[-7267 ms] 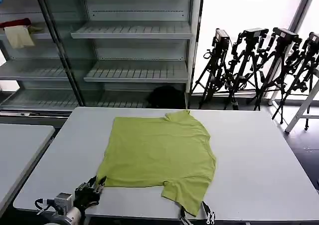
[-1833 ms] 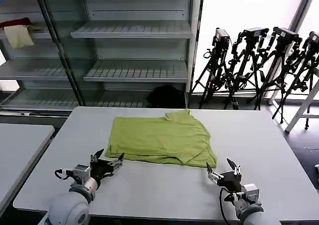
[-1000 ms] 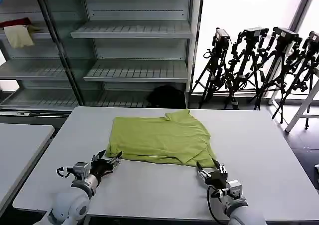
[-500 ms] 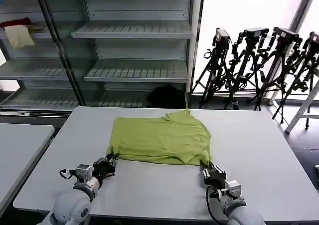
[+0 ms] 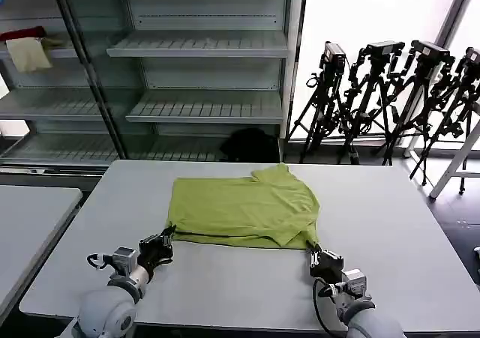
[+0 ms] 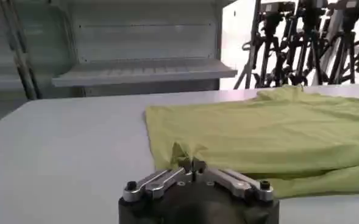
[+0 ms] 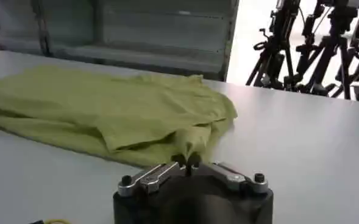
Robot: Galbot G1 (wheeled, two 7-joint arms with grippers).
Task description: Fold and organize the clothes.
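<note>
The clothes (image 5: 244,207) are one lime yellow-green T-shirt lying folded in half on the grey table (image 5: 390,225), plain side up. My left gripper (image 5: 166,241) is shut on the shirt's near left corner, a small pinch of fabric rising between its fingertips (image 6: 192,163). My right gripper (image 5: 312,250) is shut on the near right corner, the cloth (image 7: 136,109) bunched up at its tips (image 7: 187,160). Both corners sit low at the table surface.
A second grey table (image 5: 30,218) stands at the left. Behind are metal shelves (image 5: 202,49) with a cream cloth (image 5: 28,53) and a red cloth (image 5: 22,34). Camera tripods (image 5: 390,98) stand at the back right.
Earlier the shirt lay spread out; it was then folded in half. Both grippers, open one second ago, moved in to the near corners and shut on them, pulling the near edge slightly.
</note>
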